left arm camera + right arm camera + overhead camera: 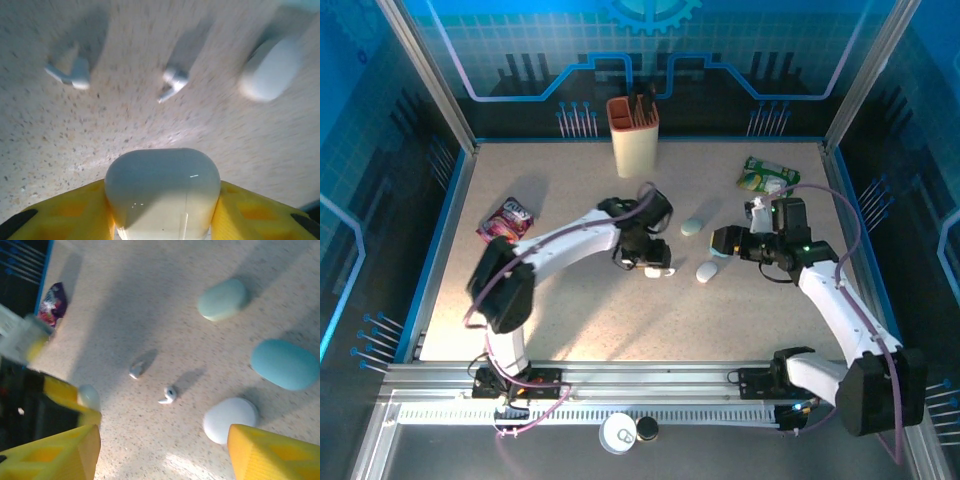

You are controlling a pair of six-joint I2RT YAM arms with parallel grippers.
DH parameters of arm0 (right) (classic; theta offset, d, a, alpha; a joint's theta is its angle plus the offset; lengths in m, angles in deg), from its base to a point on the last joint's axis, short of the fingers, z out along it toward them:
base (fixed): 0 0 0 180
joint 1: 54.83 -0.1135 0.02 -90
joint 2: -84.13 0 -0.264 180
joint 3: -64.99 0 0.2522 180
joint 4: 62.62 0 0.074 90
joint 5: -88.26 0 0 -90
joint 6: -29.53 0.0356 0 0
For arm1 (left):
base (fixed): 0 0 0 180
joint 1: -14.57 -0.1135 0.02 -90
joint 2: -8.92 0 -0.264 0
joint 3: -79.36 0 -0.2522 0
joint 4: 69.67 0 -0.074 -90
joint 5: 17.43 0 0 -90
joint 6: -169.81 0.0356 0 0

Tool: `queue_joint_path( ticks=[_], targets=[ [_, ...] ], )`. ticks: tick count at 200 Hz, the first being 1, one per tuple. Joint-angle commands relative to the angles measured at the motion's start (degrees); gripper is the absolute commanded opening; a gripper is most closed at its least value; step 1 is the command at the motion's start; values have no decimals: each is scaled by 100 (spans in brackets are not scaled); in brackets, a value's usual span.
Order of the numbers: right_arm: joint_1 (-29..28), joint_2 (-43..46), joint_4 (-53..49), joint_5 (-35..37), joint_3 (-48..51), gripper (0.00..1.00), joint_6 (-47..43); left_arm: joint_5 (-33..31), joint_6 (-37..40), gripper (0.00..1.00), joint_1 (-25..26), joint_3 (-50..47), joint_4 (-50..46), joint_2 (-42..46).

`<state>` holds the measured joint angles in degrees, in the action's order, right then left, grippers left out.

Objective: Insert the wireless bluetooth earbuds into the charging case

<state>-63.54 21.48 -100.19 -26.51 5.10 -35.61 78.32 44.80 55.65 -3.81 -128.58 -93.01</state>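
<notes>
My left gripper is shut on a white rounded charging case, its yellow fingers pressed against both sides; the case looks closed. It hangs above the table. Two tiny white earbuds lie on the table beyond it, one to the left and one near the middle. The right wrist view shows the same pair, one earbud farther and one earbud nearer. My right gripper hovers open to the right of them, nothing between its fingers.
Three more cases lie by the right gripper: pale green, blue and white. A beige holder stands at the back. A red packet lies at the left and a green packet at the right.
</notes>
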Motion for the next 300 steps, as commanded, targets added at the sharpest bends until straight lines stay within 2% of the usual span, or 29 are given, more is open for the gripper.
queue_joint_path(
  ticks=[1, 18, 50, 81, 121, 207, 246, 263, 283, 300],
  targets=[
    [-392, 133, 678, -140, -107, 69, -298, 477, -1153, 44, -391, -644, 1308, 770],
    [-790, 113, 1213, -136, -99, 70, -269, 505, -1862, 44, -578, -1106, 2125, 1201],
    [-1460, -64, 2237, 38, -67, 73, -460, 428, -2659, 45, -680, -1537, 2735, 1657],
    [-1786, -527, 2760, -89, -242, 75, -838, 373, -3259, 45, -679, -1926, 3221, 1945],
    [-1886, -1016, 3222, -288, -327, 70, -776, 332, -3750, 45, -682, -2282, 3738, 2103],
    [-2084, -1787, 3800, -566, -590, 45, -442, 498, -3882, 45, -685, -2344, 3967, 2177],
    [-2066, -1800, 3627, -563, -621, 16, -577, 487, -3891, 45, -684, -2427, 3984, 2239],
    [-2043, -1740, 3517, -590, -634, 12, -676, 470, -3853, 46, -687, -2427, 3965, 2256],
    [-2029, -1631, 3359, -604, -643, 8, -829, 444, -3787, 50, -685, -2443, 4065, 2274],
    [-1987, -1517, 3199, -639, -643, 8, -944, 494, -3707, 63, -698, -2524, 4524, 2300]
  ],
)
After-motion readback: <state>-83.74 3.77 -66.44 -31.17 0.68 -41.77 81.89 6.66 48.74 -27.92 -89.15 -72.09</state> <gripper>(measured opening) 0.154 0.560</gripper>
